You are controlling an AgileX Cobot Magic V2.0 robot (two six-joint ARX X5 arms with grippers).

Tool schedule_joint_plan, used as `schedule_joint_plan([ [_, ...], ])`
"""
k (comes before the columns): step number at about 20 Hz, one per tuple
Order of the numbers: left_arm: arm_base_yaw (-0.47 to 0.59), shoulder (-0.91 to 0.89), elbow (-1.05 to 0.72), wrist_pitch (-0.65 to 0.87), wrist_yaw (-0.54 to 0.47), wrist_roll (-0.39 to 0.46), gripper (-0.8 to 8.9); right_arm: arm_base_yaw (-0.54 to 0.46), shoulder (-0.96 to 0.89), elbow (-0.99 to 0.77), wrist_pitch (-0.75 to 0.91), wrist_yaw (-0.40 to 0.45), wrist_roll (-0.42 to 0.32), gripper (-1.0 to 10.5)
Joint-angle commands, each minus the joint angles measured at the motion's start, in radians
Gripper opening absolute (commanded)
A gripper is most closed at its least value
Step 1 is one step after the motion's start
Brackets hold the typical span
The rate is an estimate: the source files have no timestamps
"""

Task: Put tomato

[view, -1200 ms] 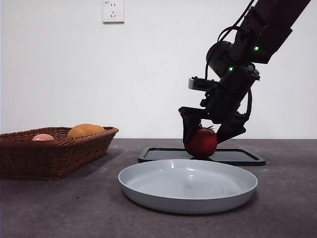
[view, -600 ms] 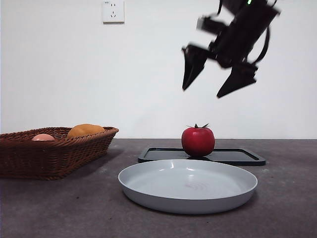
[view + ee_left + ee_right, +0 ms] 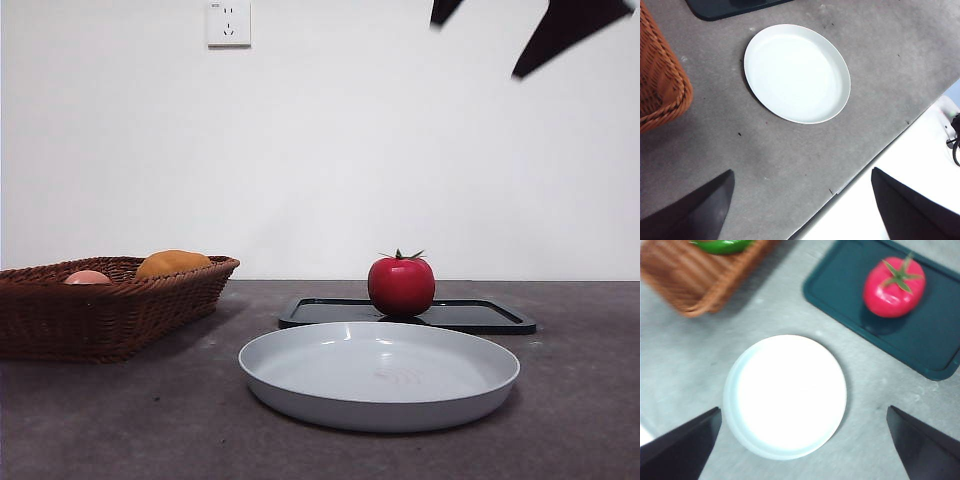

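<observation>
The glossy red tomato (image 3: 401, 286) with its green stem stands upright on the dark tray (image 3: 480, 316), behind the grey plate (image 3: 380, 375). In the right wrist view the tomato (image 3: 894, 287) rests on the tray (image 3: 935, 335), far below my right gripper (image 3: 804, 408), which is open and holds nothing. In the front view that gripper (image 3: 475, 50) shows only as two black tips at the top right, high above the tomato. My left gripper (image 3: 802, 170) is open and holds nothing, high over the near table edge, with the plate (image 3: 796, 72) below it.
A brown wicker basket (image 3: 100, 310) stands at the left with an orange-yellow fruit (image 3: 172, 263) and a pale pinkish fruit (image 3: 87, 277) in it. From the right wrist a green vegetable (image 3: 722, 246) also shows in the basket (image 3: 695, 275).
The right gripper let go of the tomato on the tray and rose up to the right, almost out of the front view. The tomato stays upright on the tray.
</observation>
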Motion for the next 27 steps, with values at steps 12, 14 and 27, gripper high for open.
schedule_joint_plan([
  [12,-0.005,0.005,0.016,0.006,0.001,0.008,4.37,0.109,-0.328,-0.164,-0.072,-0.005,0.013,5.9],
  [14,-0.005,0.005,0.016,0.006,0.001,0.008,4.37,0.109,-0.38,-0.261,-0.042,-0.046,0.033,5.9],
  [27,-0.005,0.005,0.016,0.006,0.001,0.008,4.37,0.108,-0.436,-0.363,-0.004,-0.112,0.05,5.9],
])
